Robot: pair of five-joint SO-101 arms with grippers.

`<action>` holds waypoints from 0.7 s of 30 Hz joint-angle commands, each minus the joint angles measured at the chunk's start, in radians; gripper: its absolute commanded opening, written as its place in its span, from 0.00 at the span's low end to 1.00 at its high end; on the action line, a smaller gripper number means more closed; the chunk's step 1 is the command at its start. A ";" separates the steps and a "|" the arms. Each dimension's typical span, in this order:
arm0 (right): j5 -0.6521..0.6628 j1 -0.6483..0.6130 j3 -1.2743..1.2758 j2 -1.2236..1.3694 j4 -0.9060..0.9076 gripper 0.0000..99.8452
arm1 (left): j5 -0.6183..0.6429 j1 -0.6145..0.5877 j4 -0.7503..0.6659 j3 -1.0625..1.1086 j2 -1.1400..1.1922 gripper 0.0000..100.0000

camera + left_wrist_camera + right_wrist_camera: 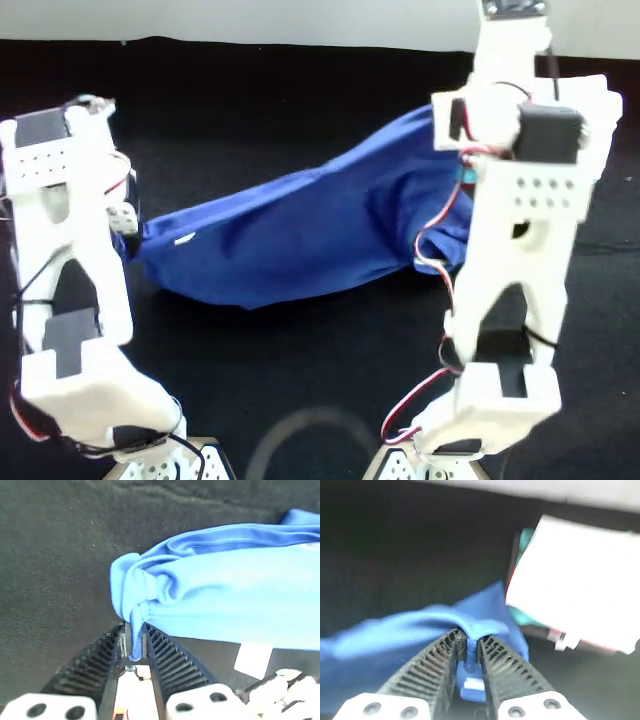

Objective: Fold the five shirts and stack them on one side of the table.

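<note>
A blue shirt [310, 230] hangs stretched between the two arms above the black table [300, 380]. In the high view the left arm stands at the shirt's left end and the right arm at its upper right end. My left gripper [134, 630] is shut on a bunched corner of the blue shirt [225, 600], with the cloth pinched between its black ribbed fingers [170, 655]. My right gripper [467, 642] is shut on another edge of the blue shirt [410, 630]. A small white label [253, 659] hangs from the cloth.
A stack of folded shirts [570, 590], white on top with teal and red edges below, lies at the table's far right beside my right gripper. Part of it shows behind the right arm [600, 100]. A white wall [250, 20] runs behind the table's far edge.
</note>
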 commanded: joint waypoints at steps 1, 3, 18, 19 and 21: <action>0.025 0.016 -0.087 -0.079 0.004 0.01 | 0.038 0.059 0.017 -0.042 -0.191 0.01; 0.034 0.016 -0.117 -0.091 0.010 0.01 | 0.041 0.085 0.017 -0.041 -0.297 0.01; 0.034 0.031 -0.283 -0.452 0.033 0.01 | 0.037 0.087 0.008 -0.045 -0.952 0.01; 0.034 0.031 -0.282 -0.483 0.031 0.01 | 0.037 0.087 0.008 -0.045 -0.975 0.01; 0.034 0.031 -0.277 -0.535 0.027 0.01 | 0.035 0.087 0.003 -0.045 -1.018 0.01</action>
